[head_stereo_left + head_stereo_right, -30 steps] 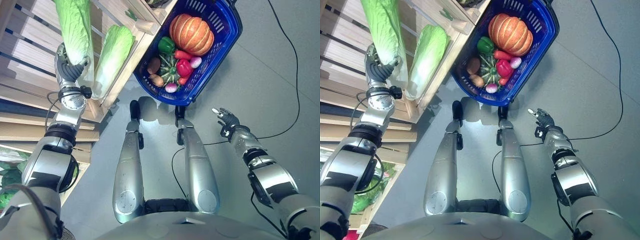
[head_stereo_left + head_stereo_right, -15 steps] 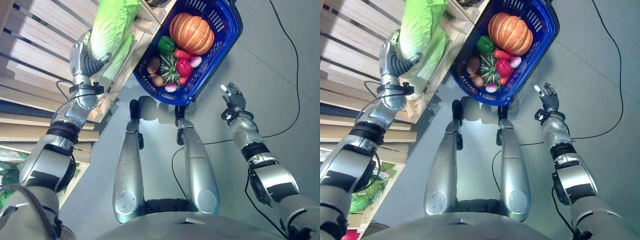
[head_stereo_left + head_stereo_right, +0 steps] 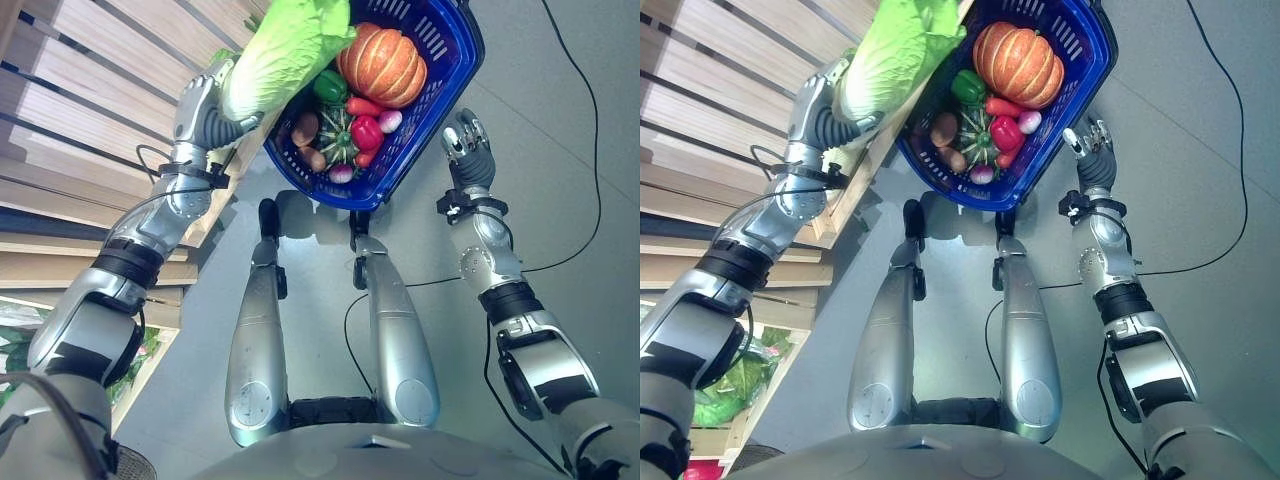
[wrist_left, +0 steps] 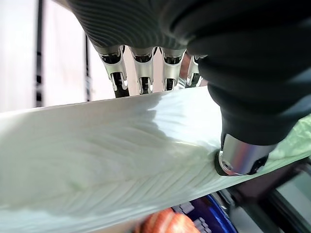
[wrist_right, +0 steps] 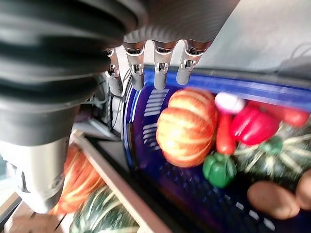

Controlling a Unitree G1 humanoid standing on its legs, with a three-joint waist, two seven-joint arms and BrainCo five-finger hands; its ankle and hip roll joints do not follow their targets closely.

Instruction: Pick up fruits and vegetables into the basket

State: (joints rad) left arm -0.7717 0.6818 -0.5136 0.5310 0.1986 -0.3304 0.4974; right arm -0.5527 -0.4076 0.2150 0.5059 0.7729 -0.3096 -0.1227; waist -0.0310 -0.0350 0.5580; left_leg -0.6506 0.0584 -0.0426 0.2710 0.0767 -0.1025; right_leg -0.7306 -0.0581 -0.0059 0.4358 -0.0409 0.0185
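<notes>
My left hand [image 3: 208, 108] is shut on a pale green napa cabbage [image 3: 285, 48], which hangs over the left rim of the blue basket [image 3: 420, 130]. In the left wrist view my thumb [image 4: 240, 160] and fingers [image 4: 141, 73] clamp the cabbage [image 4: 121, 150]. The basket holds an orange pumpkin [image 3: 382, 65], a green pepper [image 3: 332, 88], a red pepper [image 3: 366, 132], a dark striped squash [image 3: 335, 125] and potatoes [image 3: 305, 128]. My right hand [image 3: 467, 148] stands open just beside the basket's right wall, its straight fingers [image 5: 160, 68] reaching toward the rim above the pumpkin [image 5: 187, 126].
A slatted wooden shelf [image 3: 100, 110] runs along the left, touching the basket's left side. On it lie another orange pumpkin [image 5: 80, 179] and a green striped squash [image 5: 104, 218]. Leafy greens [image 3: 735, 385] sit in a lower bin. Grey floor [image 3: 570, 150] lies to the right.
My left hand has carried the cabbage off the shelf and rightward over the basket's left rim. My right hand has risen from the floor side up to the basket's right wall.
</notes>
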